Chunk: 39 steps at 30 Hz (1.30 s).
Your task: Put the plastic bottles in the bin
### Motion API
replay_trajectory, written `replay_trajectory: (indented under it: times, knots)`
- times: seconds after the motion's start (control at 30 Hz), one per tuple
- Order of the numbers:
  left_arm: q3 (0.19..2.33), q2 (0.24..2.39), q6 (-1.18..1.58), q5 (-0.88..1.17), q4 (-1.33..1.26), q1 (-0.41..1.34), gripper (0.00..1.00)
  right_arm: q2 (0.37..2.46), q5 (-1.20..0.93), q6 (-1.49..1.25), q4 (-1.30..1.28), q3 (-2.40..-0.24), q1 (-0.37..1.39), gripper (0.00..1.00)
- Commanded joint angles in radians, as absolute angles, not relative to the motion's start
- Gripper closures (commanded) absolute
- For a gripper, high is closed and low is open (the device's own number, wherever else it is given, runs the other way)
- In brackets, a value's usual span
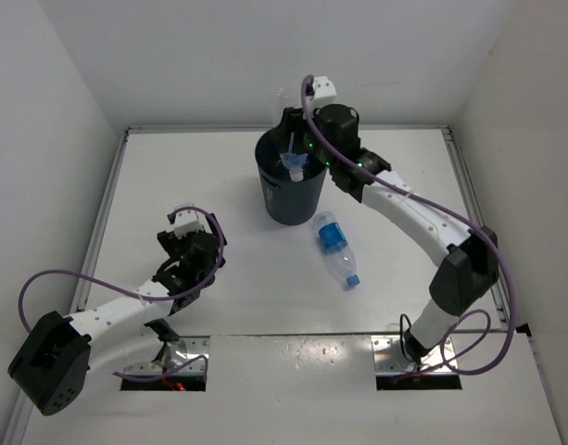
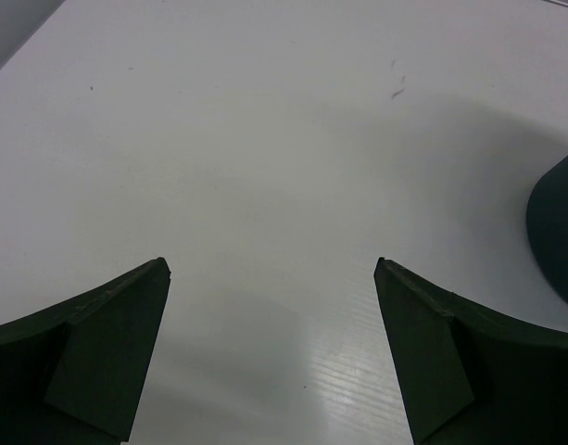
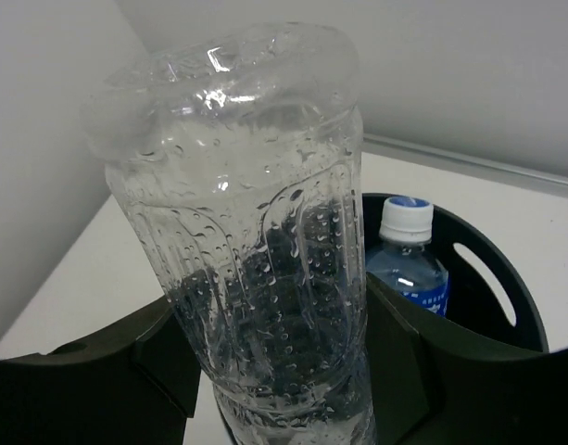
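A blue-labelled bottle (image 1: 336, 248) lies on the table (image 1: 219, 167) beside the bin (image 1: 290, 190).

Bin (image 3: 469, 315) partly behind clear bottle (image 3: 265, 232), itself cropped below

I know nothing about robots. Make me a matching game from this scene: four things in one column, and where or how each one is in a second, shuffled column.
Column one:
A. left gripper
B. right gripper
C. bin
D. blue-labelled bottle

Column two:
1. lying on its side on the table
2. open and empty
3. closed on a clear unlabelled bottle
4. upright, with a capped bottle cap-up inside

Pairs: A-2, B-3, C-4, D-1
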<state>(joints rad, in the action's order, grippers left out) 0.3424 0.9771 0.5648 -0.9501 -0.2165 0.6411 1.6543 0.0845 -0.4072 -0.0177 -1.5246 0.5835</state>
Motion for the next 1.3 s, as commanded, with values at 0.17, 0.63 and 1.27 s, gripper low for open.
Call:
replay_trajectory:
  times: [0.17, 0.63, 1.27]
  knots:
    - [0.336, 0.959, 0.554, -0.946, -0.259, 0.652, 0.01, 1.747, 0.253, -0.287, 0.158, -1.592, 0.611, 0.58]
    - [0.336, 0.968, 0.554, -0.946, -0.259, 0.652, 0.01, 1.710, 0.434, -0.255, 0.262, -1.399, 0.629, 0.00]
    - [0.336, 0.968, 0.545, -0.946, -0.259, 0.652, 0.01, 1.418, 0.367, -0.418, -0.031, -1.474, 0.358, 0.00]
